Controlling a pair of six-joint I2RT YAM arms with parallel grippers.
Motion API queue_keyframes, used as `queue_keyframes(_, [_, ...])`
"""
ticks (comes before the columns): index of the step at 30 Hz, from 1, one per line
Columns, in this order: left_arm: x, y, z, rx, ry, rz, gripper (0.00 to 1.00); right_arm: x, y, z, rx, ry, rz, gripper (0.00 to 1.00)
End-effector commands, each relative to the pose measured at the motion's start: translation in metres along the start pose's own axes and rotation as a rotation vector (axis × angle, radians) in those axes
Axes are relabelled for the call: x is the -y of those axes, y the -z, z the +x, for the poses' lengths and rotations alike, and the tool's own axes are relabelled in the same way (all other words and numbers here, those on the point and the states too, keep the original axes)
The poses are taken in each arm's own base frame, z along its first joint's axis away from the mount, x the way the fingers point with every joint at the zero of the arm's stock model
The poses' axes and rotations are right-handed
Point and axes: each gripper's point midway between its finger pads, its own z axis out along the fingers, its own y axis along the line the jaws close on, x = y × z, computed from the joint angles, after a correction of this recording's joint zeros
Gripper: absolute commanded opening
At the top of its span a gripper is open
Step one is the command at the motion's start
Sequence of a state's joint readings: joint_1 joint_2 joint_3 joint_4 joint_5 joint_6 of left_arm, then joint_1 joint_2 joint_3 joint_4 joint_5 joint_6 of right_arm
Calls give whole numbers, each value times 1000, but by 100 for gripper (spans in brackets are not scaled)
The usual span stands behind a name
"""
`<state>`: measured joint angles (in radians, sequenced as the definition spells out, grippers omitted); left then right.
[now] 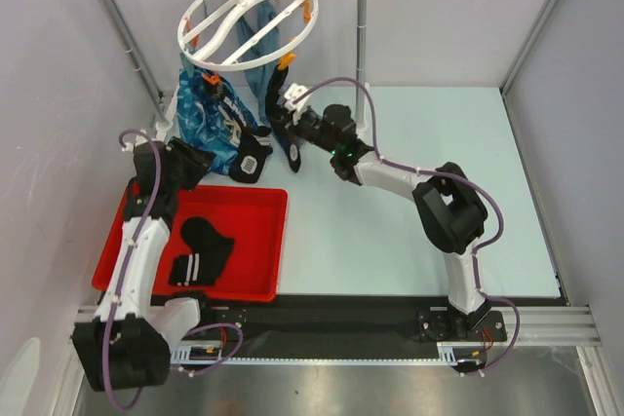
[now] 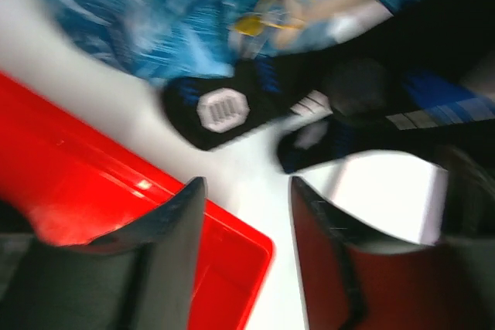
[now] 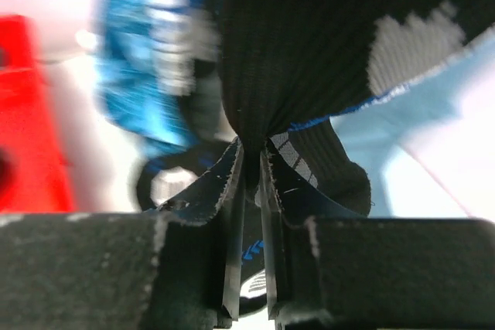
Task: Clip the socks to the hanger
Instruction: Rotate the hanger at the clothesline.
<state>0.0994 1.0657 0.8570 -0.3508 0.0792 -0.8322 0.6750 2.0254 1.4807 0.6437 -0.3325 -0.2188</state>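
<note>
Right wrist view: right pincer (image 3: 251, 158) clamped on black sock (image 3: 309, 36) (ribbed); left pincer (image 2: 247, 188) apart

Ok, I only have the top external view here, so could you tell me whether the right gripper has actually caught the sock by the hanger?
Observer: Yes. In the right wrist view the right gripper is shut, with a fold of the black sock pinched in its jaws.
Operator: Thank you. Is the left gripper carrying anything?
Observer: No. The left wrist view shows the left gripper open with nothing in its jaws, above the corner of the red tray.
Operator: And what lies just ahead of it?
Observer: A second sock, black with a ribbed white patch, hangs from the hanger next to the blue cloth. That view is blurred.
</note>
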Motion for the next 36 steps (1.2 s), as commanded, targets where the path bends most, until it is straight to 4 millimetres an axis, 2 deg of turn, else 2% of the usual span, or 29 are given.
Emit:
queue_keyframes(1, [40, 27, -1, 35, -76, 261, 56, -56, -23, -52, 140, -31, -67, 15])
queue_keyframes(2, [46, 36, 0, 45, -88, 306, 56, -64, -25, -56, 151, -39, -66, 14])
queue_keyframes(5, [43, 43, 15, 23, -105, 347, 55, -91, -33, -64, 162, -91, -74, 13])
queue_keyframes(6, [37, 42, 21, 17, -107, 341, 55, -97, -36, -66, 167, -124, -70, 15])
queue_keyframes(9, [36, 48, 22, 44, -118, 366, 56, -116, -46, -73, 188, -168, -111, 21])
queue_keyframes(11, [41, 49, 24, 33, -143, 395, 59, -123, -52, -67, 176, -191, -129, 23])
queue_keyframes(12, [43, 45, 24, 13, -147, 397, 60, -120, -55, -75, 189, -198, -123, 23])
queue_keyframes(15, [47, 29, 35, -71, -155, 414, 63, -122, -60, -71, 159, -217, -129, 24])
queue_keyframes(16, [48, 27, 35, -71, -152, 418, 66, -121, -61, -78, 166, -227, -134, 24])
queue_keyframes(17, [49, 24, 37, -70, -155, 419, 67, -122, -62, -77, 155, -228, -138, 24])
queue_keyframes(18, [48, 18, 30, -21, -157, 391, 68, -122, -62, -78, 156, -226, -141, 24])
queue_keyframes(20, [49, 10, 34, -11, -188, 361, 70, -122, -63, -78, 153, -231, -142, 25])
queue_keyframes(21, [52, 7, 23, 30, -210, 342, 72, -121, -64, -78, 150, -234, -139, 24])
queue_keyframes(23, [54, -7, 31, 16, -229, 304, 73, -120, -64, -79, 147, -244, -144, 24])
queue_keyframes(27, [56, -28, 24, 18, -267, 215, 74, -122, -63, -81, 144, -269, -154, 24])
queue_keyframes(29, [46, -39, 23, 19, -262, 160, 70, -124, -62, -80, 138, -279, -163, 24])
queue_keyframes(31, [47, -44, 17, 33, -260, 133, 65, -126, -61, -83, 133, -285, -171, 25])
queue_keyframes(32, [39, -50, 16, 35, -254, 85, 63, -126, -60, -82, 125, -288, -168, 25])
queue_keyframes(34, [41, -52, 10, 52, -253, 72, 59, -124, -59, -81, 117, -301, -163, 26])
queue_keyframes(35, [43, -52, 7, 63, -247, 74, 55, -125, -58, -80, 106, -304, -164, 26])
queue_keyframes(36, [44, -54, 7, 63, -247, 76, 45, -124, -55, -81, 94, -305, -160, 28])
